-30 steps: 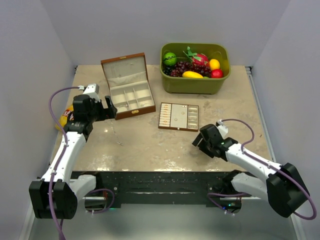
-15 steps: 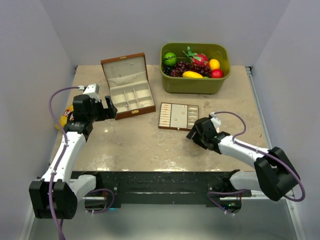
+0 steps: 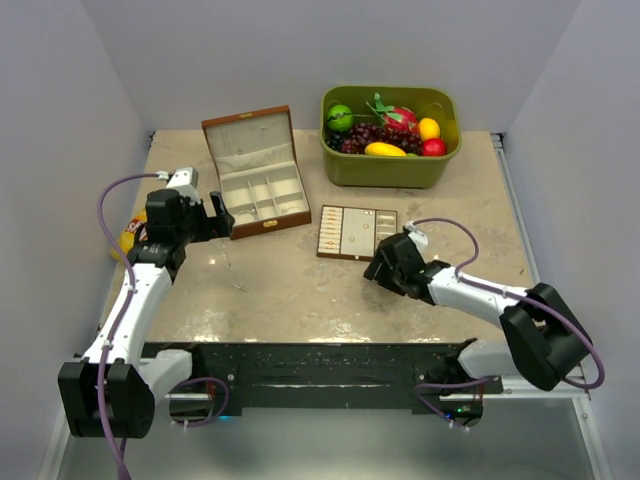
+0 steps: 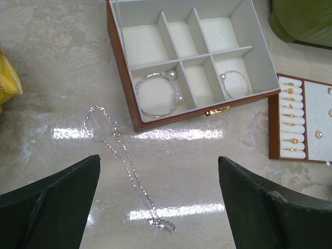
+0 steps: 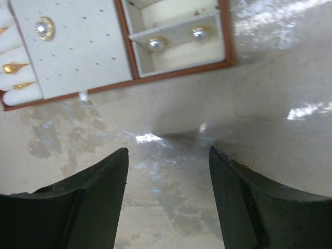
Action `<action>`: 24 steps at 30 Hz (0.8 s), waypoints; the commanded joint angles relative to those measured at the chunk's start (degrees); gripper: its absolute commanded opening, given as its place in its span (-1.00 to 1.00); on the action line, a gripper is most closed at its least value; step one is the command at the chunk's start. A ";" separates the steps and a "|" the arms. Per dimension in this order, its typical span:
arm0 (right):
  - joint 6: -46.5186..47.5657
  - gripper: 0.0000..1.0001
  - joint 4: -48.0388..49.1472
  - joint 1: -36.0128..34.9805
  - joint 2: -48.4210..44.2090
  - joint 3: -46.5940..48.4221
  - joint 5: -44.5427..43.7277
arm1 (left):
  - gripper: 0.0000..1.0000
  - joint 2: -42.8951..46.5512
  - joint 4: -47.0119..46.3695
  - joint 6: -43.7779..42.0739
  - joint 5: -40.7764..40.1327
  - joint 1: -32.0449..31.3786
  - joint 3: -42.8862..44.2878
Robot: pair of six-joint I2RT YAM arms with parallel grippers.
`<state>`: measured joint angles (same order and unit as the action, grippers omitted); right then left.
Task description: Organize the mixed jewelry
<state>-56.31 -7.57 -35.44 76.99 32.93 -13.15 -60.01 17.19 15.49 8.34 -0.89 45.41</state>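
The mixed jewelry is spread out. A fine silver chain (image 4: 124, 161) lies loose on the table in front of the open wooden box (image 3: 258, 180). Two wire hoops with pearl ends (image 4: 158, 95) (image 4: 235, 84) rest in the box's front compartments. The flat brown-edged tray (image 3: 357, 232) holds gold-tipped pieces (image 4: 290, 111), a round gold earring (image 5: 44, 27) and two pearls (image 5: 155, 44). A tiny silvery tab is fixed to the tray's front edge. My left gripper (image 4: 158, 159) hangs open above the chain. Near the tray's front right corner, my right gripper (image 5: 168, 155) is open over the table, with a small gold piece by its right finger.
A green bin (image 3: 388, 165) of toy fruit stands at the back, behind the tray. A yellow object (image 3: 128, 238) lies at the table's left edge beside my left arm. White walls close in both sides.
My right arm has swung left and forward, up to the tray's front right corner, and its jaws have narrowed a little. The left arm has not moved.
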 commanded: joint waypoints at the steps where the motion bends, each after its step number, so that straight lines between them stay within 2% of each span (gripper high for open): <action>1: 1.12 0.36 -12.36 -0.42 -3.59 0.73 -6.09 | 1.00 0.07 -2.34 0.16 0.80 0.01 0.38; 6: -0.90 0.38 -14.66 -0.42 -8.17 -0.75 -9.09 | 1.00 0.07 -2.34 0.16 0.89 -0.08 0.38; 10: -1.34 0.38 -13.70 -0.42 -8.26 -2.25 -8.65 | 1.00 -0.02 -2.34 0.25 1.07 -0.08 0.30; 17: -5.56 0.39 -17.82 -0.42 -8.96 -2.95 -10.58 | 1.00 -0.02 -2.34 0.25 1.15 -0.08 0.38; 24: -4.42 0.37 -12.47 -0.42 -7.47 -4.36 -6.72 | 1.00 -0.02 -2.34 0.25 1.07 0.01 0.38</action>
<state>-59.99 -22.52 -35.68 68.12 29.87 -20.45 -60.01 17.19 15.46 8.40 -0.89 45.41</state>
